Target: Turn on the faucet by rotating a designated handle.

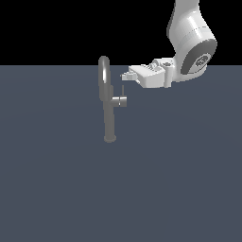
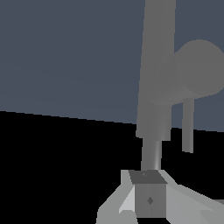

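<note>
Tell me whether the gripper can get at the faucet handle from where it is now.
Probably yes: the gripper hangs just above the handle, and nothing lies between them.

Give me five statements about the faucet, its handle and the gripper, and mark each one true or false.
1. The faucet stands upright on the floor. True.
2. The handle sticks out of the post toward the exterior view's left. False: it points toward the exterior view's right.
3. The gripper is clamped around the handle. False: it sits above the handle, apart from it.
4. A thin lever rises from the handle's end. True.
5. The spout is a straight horizontal pipe. False: it is a high arched loop at the post's top.
</note>
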Tool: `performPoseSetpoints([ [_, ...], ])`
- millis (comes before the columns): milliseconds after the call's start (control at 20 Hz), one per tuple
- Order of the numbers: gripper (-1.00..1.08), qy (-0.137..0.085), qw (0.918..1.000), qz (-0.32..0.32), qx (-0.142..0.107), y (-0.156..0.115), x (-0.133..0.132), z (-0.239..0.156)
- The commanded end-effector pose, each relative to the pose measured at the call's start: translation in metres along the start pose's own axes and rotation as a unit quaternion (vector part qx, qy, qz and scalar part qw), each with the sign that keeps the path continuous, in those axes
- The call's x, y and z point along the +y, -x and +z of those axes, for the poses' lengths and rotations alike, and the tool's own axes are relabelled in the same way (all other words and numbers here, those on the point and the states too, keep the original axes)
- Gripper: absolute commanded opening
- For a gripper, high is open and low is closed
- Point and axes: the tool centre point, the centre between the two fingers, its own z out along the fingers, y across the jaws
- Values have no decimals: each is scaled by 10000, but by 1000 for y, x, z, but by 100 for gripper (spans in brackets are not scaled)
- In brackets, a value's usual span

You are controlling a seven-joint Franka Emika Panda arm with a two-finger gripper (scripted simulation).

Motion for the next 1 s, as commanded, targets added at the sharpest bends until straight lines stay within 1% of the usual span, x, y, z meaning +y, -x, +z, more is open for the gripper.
performPoseSetpoints([
  [0,-100,-180,9995,173,-187,-13,-3,2],
  [200,-100,-378,9978,369,-392,-28,-5,4],
  [400,-100,-482,9965,471,-500,-36,-6,6],
  [750,-100,-496,9962,486,-517,-37,-6,7],
  [950,-100,-496,9962,486,-517,-31,4,8],
])
